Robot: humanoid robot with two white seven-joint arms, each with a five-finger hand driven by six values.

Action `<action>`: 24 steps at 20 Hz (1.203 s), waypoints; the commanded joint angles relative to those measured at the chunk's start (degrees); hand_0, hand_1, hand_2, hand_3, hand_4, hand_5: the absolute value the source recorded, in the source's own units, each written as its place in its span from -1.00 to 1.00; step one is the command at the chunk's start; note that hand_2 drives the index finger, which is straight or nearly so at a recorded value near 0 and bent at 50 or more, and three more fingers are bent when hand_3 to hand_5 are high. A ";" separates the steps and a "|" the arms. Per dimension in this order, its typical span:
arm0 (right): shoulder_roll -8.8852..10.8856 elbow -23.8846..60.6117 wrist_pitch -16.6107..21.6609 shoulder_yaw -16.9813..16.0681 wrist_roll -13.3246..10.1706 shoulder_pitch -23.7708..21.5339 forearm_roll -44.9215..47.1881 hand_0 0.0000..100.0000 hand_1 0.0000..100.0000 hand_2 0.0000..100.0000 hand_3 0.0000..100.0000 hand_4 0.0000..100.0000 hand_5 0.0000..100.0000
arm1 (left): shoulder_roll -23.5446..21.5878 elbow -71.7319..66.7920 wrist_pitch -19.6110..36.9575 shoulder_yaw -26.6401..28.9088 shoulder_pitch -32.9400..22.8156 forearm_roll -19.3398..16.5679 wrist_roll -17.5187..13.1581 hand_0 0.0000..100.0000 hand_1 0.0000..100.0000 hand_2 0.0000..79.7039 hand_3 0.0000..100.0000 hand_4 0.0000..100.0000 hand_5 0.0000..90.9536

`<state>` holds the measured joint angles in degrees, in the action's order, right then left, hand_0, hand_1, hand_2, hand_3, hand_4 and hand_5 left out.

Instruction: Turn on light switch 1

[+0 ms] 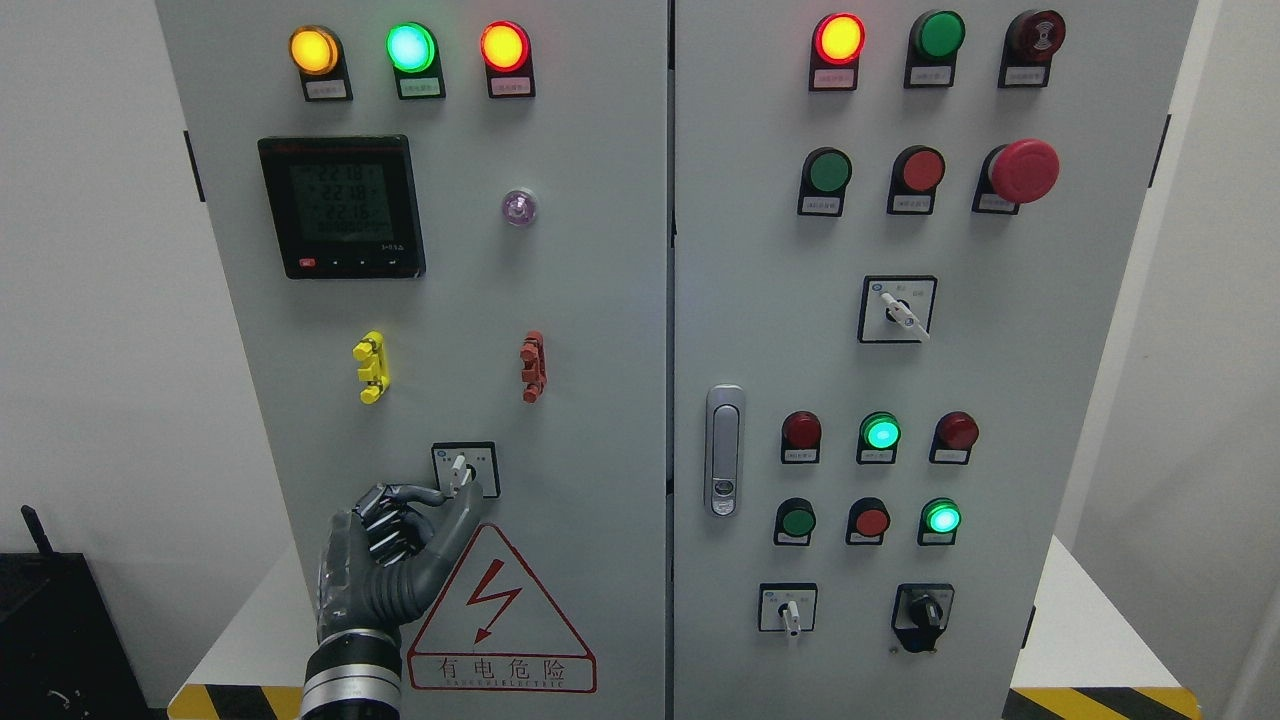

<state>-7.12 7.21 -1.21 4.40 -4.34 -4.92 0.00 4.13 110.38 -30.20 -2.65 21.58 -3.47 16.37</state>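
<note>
Left hand [395, 550] comes up from bottom edge, left of centre, fingers pinched on the white lever of the rotary switch [465, 470] low on the cabinet's left door [600, 300] – thumb on the lever's right, index on its left, other fingers curled. Lever points roughly straight up. Right hand not visible

Left door holds: amber, green, red lamps lit across the top [410, 47], digital meter [340, 205] with lit readout below them, small clear lens [519, 207] to its right, yellow clip [371, 366] and red clip [533, 366] mid-door, red triangle shock warning sticker [500, 620] right of the hand

Right door [1050, 350]: one red lamp lit top left, red mushroom stop button [1022, 171], white-lever selector [898, 310] mid-door, door latch [724, 450] on its left edge, two green lamps lit in the lower cluster, one more white selector and a black knob [922, 612] at the bottom

Cabinet stands on a white platform [1080, 620] with yellow-black hazard stripe edging, white walls either side. Black box [50, 630] at lower left, contents cannot tell
</note>
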 commanded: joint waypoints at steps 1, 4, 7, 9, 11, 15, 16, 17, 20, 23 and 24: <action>0.00 0.00 -0.02 0.00 0.04 0.00 1.41 -1.00 -1.00 -1.00 -1.00 -1.00 -1.00 | 0.79 0.01 -0.47 -0.07 0.13 0.92 0.15 -0.95 0.34 0.47 0.88 0.88 0.90; 0.00 0.00 -0.02 0.00 0.04 0.00 1.41 -1.00 -1.00 -1.00 -1.00 -1.00 -1.00 | 0.88 -0.08 -0.47 -0.33 0.48 0.84 0.24 -0.94 0.33 0.47 0.88 0.89 0.91; 0.00 0.00 -0.02 0.00 0.04 0.00 1.41 -1.00 -1.00 -1.00 -1.00 -1.00 -1.00 | 0.88 0.01 -0.47 -0.34 0.57 0.84 0.24 -0.93 0.33 0.48 0.89 0.89 0.91; 0.00 0.00 -0.02 0.00 0.04 0.00 1.41 -1.00 -1.00 -1.00 -1.00 -1.00 -1.00 | 0.79 -0.08 -0.47 -0.34 0.57 0.75 0.24 -0.92 0.34 0.49 0.90 0.89 0.91; 0.00 0.00 -0.02 0.00 0.04 0.00 1.41 -1.00 -1.00 -1.00 -1.00 -1.00 -1.00 | 0.79 -0.08 -0.47 -0.34 0.57 0.49 0.24 -0.90 0.34 0.49 0.90 0.89 0.91; 0.00 0.00 -0.02 0.00 0.04 0.00 1.41 -1.00 -1.00 -1.00 -1.00 -1.00 -1.00 | 0.70 -0.08 -1.09 -0.25 1.01 -0.04 0.33 -0.88 0.34 0.50 0.90 0.89 0.91; 0.00 0.00 -0.02 0.00 0.04 0.00 1.41 -1.00 -1.00 -1.00 -1.00 -1.00 -1.00 | 0.70 0.01 -1.53 -0.25 1.01 -0.22 0.33 -0.88 0.34 0.50 0.90 0.90 0.91; 0.00 0.00 -0.02 0.00 0.04 0.00 1.41 -1.00 -1.00 -1.00 -1.00 -1.00 -1.00 | 0.70 0.01 -1.62 -0.25 1.01 -0.22 0.33 -0.88 0.34 0.51 0.90 0.90 0.91; 0.00 0.00 -0.02 0.00 0.04 0.00 1.41 -1.00 -1.00 -1.00 -1.00 -1.00 -1.00 | 0.70 -0.08 -1.71 -0.16 1.01 -0.22 0.33 -0.87 0.34 0.52 0.90 0.90 0.92; 0.00 0.00 -0.02 0.00 0.04 0.00 1.41 -1.00 -1.00 -1.00 -1.00 -1.00 -1.00 | 0.70 -0.08 -1.88 -0.16 1.27 -0.22 0.33 -0.86 0.33 0.52 0.90 0.91 0.92; 0.00 0.00 -0.02 0.00 0.04 0.00 1.41 -1.00 -1.00 -1.00 -1.00 -1.00 -1.00 | 0.70 0.01 -2.06 -0.16 1.36 -0.31 0.33 -0.86 0.33 0.52 0.90 0.91 0.92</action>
<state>-7.12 7.21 -1.21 4.39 -4.35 -4.92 0.00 4.79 110.34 -31.97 -2.85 22.62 -3.57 16.68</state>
